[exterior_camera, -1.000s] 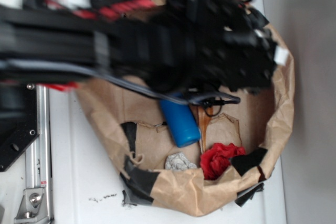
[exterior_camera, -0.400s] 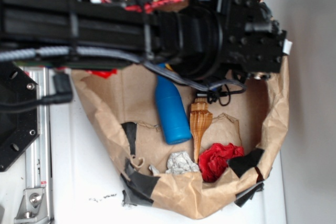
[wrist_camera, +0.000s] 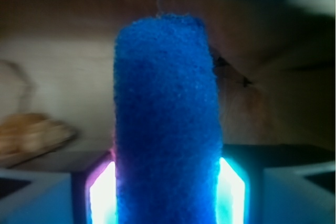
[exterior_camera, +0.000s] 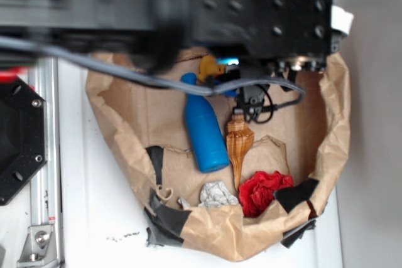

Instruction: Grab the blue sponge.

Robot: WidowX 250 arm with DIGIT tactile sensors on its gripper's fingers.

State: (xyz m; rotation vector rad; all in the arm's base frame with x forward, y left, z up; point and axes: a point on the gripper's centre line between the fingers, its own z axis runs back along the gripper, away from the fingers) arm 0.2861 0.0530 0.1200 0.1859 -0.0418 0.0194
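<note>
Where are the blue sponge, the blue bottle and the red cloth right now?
blue sponge [wrist_camera: 167, 124]: wrist view, middle of its rough blue face, between the hand's fingers.
blue bottle [exterior_camera: 204, 133]: exterior view, middle of its smooth body.
red cloth [exterior_camera: 264, 191]: exterior view, centre of the crumpled bundle.

Arm [exterior_camera: 94, 4] blurred — blue sponge [wrist_camera: 167, 124] bottom cropped.

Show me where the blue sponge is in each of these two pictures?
Exterior: only a sliver of the blue sponge shows, top centre, under the black arm, above the wooden shell.
Wrist: the blue sponge fills the centre, upright between the glowing gripper fingers.
Shared landmark: the brown paper bag around it.
</note>
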